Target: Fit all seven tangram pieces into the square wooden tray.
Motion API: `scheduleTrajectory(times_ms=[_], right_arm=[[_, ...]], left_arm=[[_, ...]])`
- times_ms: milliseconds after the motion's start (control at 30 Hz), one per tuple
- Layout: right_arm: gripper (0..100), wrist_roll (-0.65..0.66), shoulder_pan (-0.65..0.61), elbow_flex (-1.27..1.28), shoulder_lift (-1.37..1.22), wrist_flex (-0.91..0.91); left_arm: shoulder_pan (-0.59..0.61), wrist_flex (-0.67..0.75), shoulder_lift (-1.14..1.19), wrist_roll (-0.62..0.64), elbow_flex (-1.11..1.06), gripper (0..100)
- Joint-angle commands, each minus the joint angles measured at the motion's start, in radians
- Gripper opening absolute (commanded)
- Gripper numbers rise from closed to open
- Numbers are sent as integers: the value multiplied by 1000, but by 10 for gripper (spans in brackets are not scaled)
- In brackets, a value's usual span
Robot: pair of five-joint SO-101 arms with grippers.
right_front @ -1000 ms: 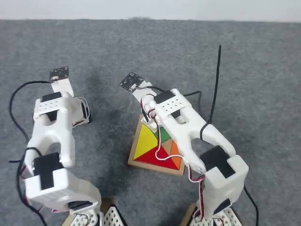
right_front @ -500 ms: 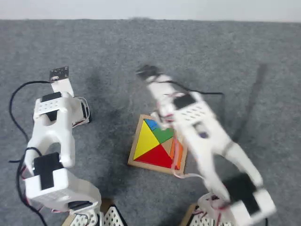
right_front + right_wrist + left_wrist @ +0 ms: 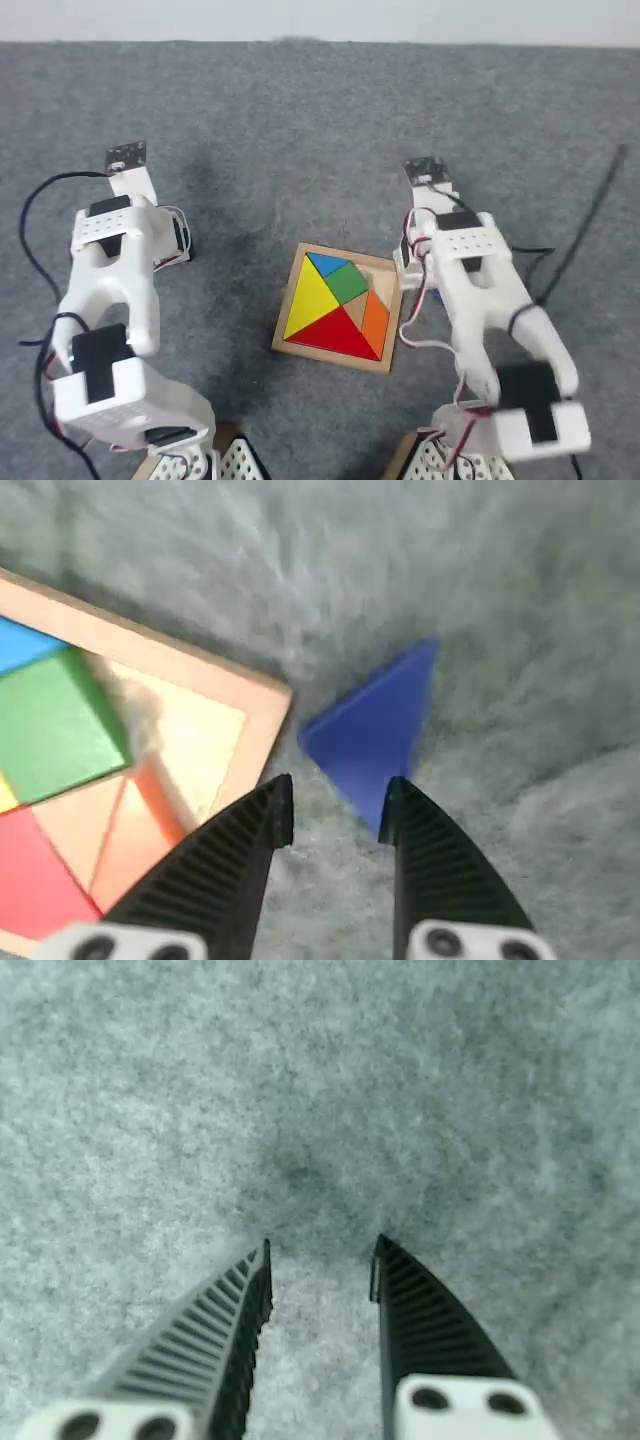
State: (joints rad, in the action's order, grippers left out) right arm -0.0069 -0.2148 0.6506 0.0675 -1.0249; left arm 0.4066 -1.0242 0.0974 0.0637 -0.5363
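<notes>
Right gripper (image 3: pixel 337 782) was half open, holding nothing, over the blue triangle (image 3: pixel 385 715) just beside the tray (image 3: pixel 330 352), lower centre. Left gripper (image 3: pixel 322 1245) open, empty too.

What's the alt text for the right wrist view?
Open right gripper hovers at the tip of a blue triangle on grey carpet, just outside a corner of the wooden tray. Bare wood shows beside the green square.

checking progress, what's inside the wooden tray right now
Inside the wooden tray: yellow triangle, red triangle, green square, light blue triangle, orange piece, plus bare wood. Nothing hides its inside.
</notes>
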Motion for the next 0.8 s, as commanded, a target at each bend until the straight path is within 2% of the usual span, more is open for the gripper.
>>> scheduleTrajectory(times_ms=[0,100,267,533,767], right_arm=[[154,-101,18,-101,-67,16],[154,-163,19,-138,-125,16],[154,-172,39,-199,-209,10],[155,-104,213,-247,-237,7],[155,-106,199,-333,-225,-70]], left_arm=[[-3,17,-55,11,8,152],[-3,17,-55,11,8,152],[-5,17,-55,11,8,152],[-8,17,-55,11,8,152],[-8,17,-55,11,8,152]])
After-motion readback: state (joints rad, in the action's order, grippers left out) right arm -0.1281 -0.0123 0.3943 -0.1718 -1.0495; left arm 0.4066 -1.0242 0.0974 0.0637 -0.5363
